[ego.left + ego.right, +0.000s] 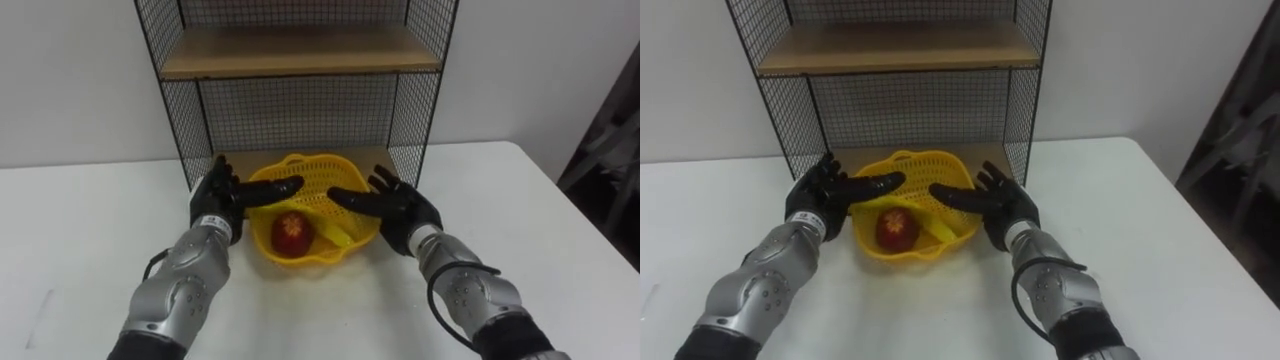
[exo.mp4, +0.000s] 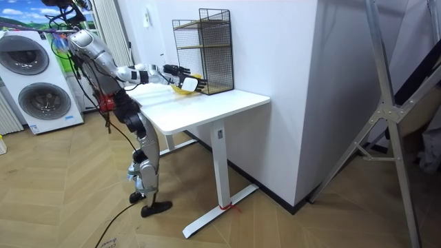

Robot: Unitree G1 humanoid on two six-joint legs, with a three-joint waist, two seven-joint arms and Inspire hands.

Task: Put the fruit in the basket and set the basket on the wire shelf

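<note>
A yellow perforated basket (image 1: 330, 180) (image 1: 925, 172) stands on the white table in front of the wire shelf's (image 1: 300, 60) (image 1: 895, 50) bottom level. Inside it lie a red apple (image 1: 292, 232) (image 1: 896, 227) and a banana (image 1: 335, 234) (image 1: 937, 230). My left hand (image 1: 222, 198) (image 1: 820, 195) is at the basket's left rim, fingers straight, its thumb reaching over the rim. My right hand (image 1: 395, 207) (image 1: 995, 200) is at the right rim, fingers straight, thumb pointing over the basket. In the room view both arms stretch out to the basket (image 2: 185, 84) beside the shelf (image 2: 203, 52).
The shelf has black mesh sides and back and a wooden board (image 1: 300, 50) above the bottom level. The white table (image 1: 80, 250) (image 2: 207, 107) stands against a white wall. Washing machines (image 2: 38, 83) stand behind the robot, which stands at the table's long front side.
</note>
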